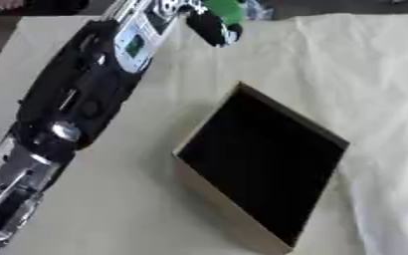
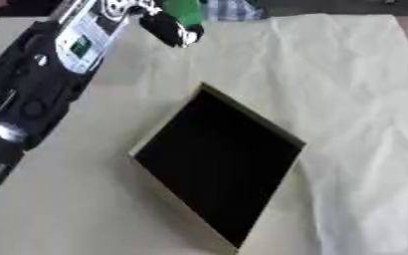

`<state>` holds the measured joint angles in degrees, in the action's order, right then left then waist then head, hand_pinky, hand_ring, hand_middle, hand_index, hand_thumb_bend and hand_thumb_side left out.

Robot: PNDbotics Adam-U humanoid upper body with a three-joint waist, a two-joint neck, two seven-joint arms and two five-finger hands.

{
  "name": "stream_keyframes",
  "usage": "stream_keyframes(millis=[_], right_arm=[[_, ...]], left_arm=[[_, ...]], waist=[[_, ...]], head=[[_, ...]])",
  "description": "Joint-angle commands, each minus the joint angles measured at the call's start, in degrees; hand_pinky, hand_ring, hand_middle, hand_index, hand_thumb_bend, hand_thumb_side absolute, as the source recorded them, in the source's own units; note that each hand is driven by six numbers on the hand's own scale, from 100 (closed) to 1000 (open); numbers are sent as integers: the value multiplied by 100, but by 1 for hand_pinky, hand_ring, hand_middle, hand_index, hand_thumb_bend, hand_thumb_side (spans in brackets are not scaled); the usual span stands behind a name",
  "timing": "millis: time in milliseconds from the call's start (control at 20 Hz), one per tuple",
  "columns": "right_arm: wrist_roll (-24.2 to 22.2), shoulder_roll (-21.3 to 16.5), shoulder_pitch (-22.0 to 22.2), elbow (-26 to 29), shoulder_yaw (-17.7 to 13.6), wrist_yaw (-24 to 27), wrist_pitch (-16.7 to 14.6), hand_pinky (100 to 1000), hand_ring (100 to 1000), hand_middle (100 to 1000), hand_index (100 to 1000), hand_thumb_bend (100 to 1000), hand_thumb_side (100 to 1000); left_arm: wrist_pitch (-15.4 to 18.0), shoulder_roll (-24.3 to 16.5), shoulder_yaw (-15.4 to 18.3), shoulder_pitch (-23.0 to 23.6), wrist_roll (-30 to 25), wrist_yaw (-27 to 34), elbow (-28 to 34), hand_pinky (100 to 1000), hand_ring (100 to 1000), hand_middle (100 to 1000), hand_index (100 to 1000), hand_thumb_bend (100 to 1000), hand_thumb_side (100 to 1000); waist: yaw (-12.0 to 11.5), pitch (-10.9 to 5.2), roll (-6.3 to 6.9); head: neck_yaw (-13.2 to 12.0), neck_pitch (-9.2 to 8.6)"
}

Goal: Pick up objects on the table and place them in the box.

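My left arm reaches from the lower left up to the far edge of the table. There my left hand (image 1: 209,25) has its black fingers curled round a green object (image 1: 226,9), held at the top of both views. Only part of the green object shows past the fingers. A shallow cardboard box (image 1: 242,229) with a dark inside lies open in the middle of the table, turned at an angle, below and to the right of the hand. Nothing shows inside the box. My right hand is not in either view.
A cream cloth (image 1: 364,64) with creases covers the table. A bit of checked fabric (image 2: 234,9) shows at the far edge beside the green object.
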<state>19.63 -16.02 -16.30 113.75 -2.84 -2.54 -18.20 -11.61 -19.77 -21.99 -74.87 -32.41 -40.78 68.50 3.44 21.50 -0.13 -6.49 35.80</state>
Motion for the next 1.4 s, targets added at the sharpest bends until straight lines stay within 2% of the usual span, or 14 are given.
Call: stream_keyframes(millis=[50, 200, 500, 650, 800, 950, 1100, 1400], right_arm=[[7, -148, -24, 85, -47, 42, -3, 656, 659, 582, 761, 100, 830], [17, -160, 10, 85, -59, 35, 2, 656, 660, 583, 761, 100, 826], [111, -197, 39, 85, -131, 14, 6, 657, 662, 585, 761, 100, 817], [163, -200, 43, 85, -163, 4, 0, 658, 663, 585, 761, 100, 813], [206, -186, 45, 85, -180, 6, -1, 657, 663, 585, 761, 100, 812], [223, -163, 60, 85, -179, 1, -1, 657, 662, 584, 760, 100, 814], [225, -129, 65, 85, -169, -1, 0, 656, 662, 583, 760, 100, 817], [209, -59, 72, 85, -141, 1, -5, 654, 660, 581, 759, 100, 823]], left_arm=[[53, -138, -217, -114, -155, 188, 502, 477, 555, 664, 815, 100, 100], [38, -240, -511, 10, -299, 484, 1126, 475, 556, 661, 814, 100, 100], [-446, -690, -1018, 461, -128, 1402, 2917, 458, 545, 649, 806, 100, 100], [-647, -839, -1179, 644, -275, 1623, 3778, 460, 547, 650, 805, 100, 100], [-815, -879, -1246, 819, -533, 1703, 4354, 467, 553, 652, 806, 100, 100], [-886, -862, -1301, 990, -754, 1585, 4577, 471, 555, 653, 807, 100, 100], [-807, -825, -1370, 1157, -856, 1390, 4600, 472, 556, 652, 805, 100, 100], [-590, -675, -1467, 1506, -843, 1065, 4311, 470, 555, 647, 799, 100, 123]], waist=[[-14, -174, -21], [-49, -223, -28], [-133, -312, -30], [-159, -338, -55], [-179, -349, -97], [-193, -344, -134], [-202, -325, -170], [-187, -276, -244]], head=[[62, 102], [137, 188], [290, 264], [336, 302], [355, 332], [365, 346], [365, 355], [357, 365]])
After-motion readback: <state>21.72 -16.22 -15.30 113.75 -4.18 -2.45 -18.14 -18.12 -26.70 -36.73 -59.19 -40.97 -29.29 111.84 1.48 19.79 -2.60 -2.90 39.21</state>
